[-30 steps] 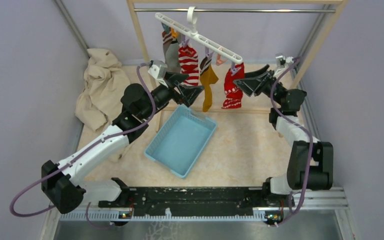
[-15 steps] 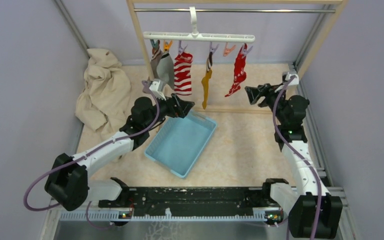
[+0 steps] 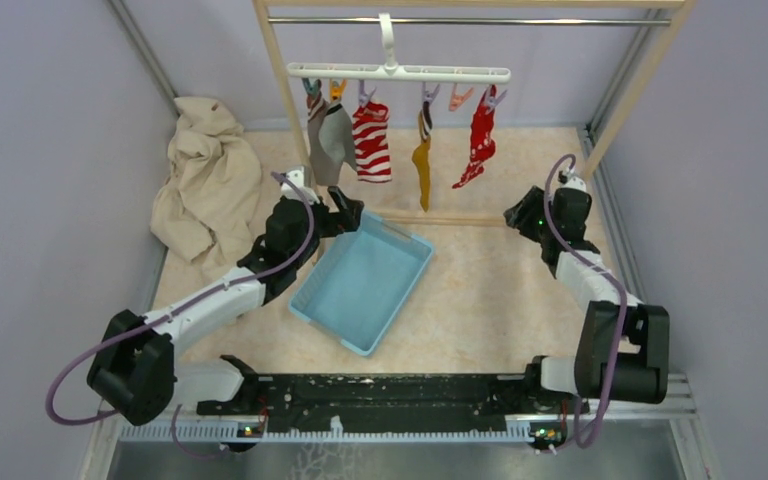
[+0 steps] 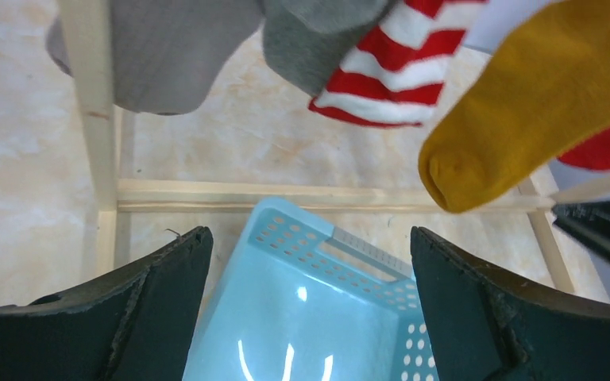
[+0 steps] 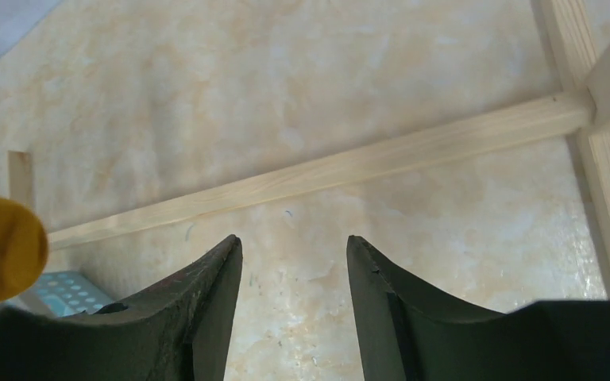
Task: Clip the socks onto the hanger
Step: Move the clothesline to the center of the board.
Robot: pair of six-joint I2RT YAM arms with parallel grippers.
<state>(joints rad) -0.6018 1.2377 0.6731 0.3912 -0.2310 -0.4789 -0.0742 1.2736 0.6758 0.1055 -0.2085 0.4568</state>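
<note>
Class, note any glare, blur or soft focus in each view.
Top external: even light, no harsh shadows. Left wrist: white glare streaks on the blue basket floor; grey sock near the lens looks soft. Right wrist: mustard sock toe at the left edge is blurred.

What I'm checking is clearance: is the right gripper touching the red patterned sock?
Apart. The top external view shows the right gripper below the red patterned sock, with bare tabletop between them.
</note>
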